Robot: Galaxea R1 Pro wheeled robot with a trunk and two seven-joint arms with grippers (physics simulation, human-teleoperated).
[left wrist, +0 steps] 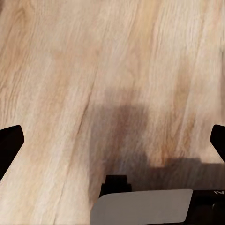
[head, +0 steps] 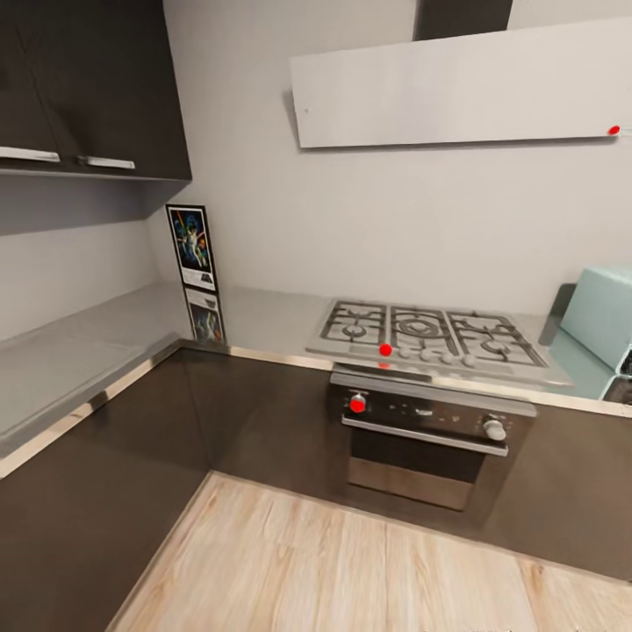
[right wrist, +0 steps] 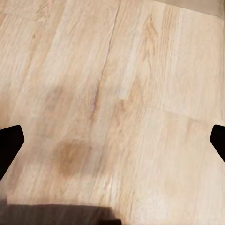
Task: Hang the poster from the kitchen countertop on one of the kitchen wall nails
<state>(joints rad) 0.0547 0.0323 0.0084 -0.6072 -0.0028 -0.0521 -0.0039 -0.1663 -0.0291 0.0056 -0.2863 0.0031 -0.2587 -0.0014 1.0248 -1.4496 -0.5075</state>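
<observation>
The robot stands in the corner of the kitchen, facing the bench point(head: 105, 338), and the step in hand is, I judge, the approach: nothing is grasped yet. The poster point(head: 191, 247) stands upright on the bench in the inner corner, leaning against the pale wall, well apart from the gas hob point(head: 427, 333). Its mirror image shows on the glossy top just below it.

In the left wrist view the left gripper point(left wrist: 112, 140) looks down at the wooden floor point(left wrist: 93, 70); its two dark fingertips point(left wrist: 9, 145) are at the opposite edges of the picture, so the jaws are wide apart and hold nothing. The right gripper point(right wrist: 112, 140) is the same: fingertips point(right wrist: 9, 143) far apart, only floor between them.

The next move calls, I think, for driving closer to the corner, raising one arm over the bench and taking the thin frame by its edge without tipping it over.

Counted: one poster, one hob with five burners and a row of knobs at its front (one red, the others pale), one oven point(head: 430, 443) under it, one white hood point(head: 456, 88) on the wall, one pale green appliance point(head: 601, 316) at the right. On the hood I see one small red dot and a tiny dark mark; I cannot tell if any wall nail is visible.
</observation>
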